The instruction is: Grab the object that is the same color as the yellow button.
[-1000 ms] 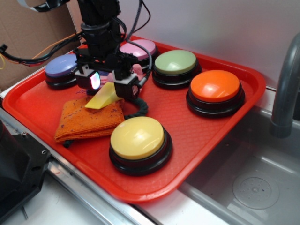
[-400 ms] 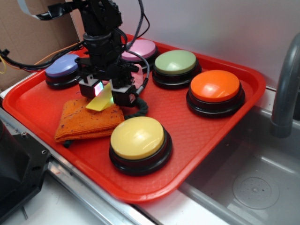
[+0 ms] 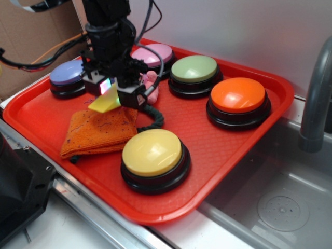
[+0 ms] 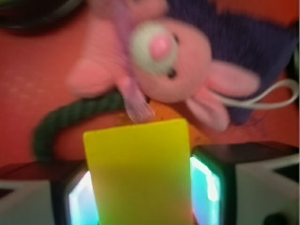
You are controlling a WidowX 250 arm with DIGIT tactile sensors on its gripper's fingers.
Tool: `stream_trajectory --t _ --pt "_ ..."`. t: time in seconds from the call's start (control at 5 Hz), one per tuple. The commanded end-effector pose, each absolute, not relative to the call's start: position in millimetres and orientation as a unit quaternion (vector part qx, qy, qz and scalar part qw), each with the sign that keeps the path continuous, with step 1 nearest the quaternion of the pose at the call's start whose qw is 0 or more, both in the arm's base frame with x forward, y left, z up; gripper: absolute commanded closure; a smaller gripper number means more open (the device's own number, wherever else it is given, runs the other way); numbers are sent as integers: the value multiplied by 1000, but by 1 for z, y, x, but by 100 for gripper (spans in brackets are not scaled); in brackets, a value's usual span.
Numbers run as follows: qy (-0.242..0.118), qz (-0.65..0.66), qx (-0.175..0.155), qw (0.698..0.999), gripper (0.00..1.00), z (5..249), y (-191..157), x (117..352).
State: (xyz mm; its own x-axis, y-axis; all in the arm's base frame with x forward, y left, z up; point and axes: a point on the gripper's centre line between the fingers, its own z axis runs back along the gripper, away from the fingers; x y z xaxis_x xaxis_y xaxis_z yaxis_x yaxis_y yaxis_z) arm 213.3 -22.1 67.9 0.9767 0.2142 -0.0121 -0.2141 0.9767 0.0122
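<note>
The gripper (image 3: 110, 93) has its jaws clamped on the yellow wedge block (image 3: 105, 103), which appears to hang just clear of the orange folded cloth (image 3: 96, 132) near the tray's (image 3: 41, 111) near-left edge. The colour match with the yellow button (image 3: 153, 151) is right; the grab looks done, with perhaps only lifting clear left.

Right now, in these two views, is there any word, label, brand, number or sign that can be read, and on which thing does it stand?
None can be read.
The yellow button and the other dome buttons: plain tops, no print.
The yellow wedge held in the jaws: plain face.
The red tray, orange cloth and pink bunny: no writing visible.
</note>
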Motion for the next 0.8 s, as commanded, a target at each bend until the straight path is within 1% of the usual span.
stream_trajectory --t 0.0,0.2,0.4,0.6 --pt "-73 0 13 997 100 146 -43 235" --pt "-108 -27 12 994 100 180 -51 237" --pt "-133 -24 17 991 100 192 -53 237" --pt "-104 -6 26 994 99 187 -51 233"
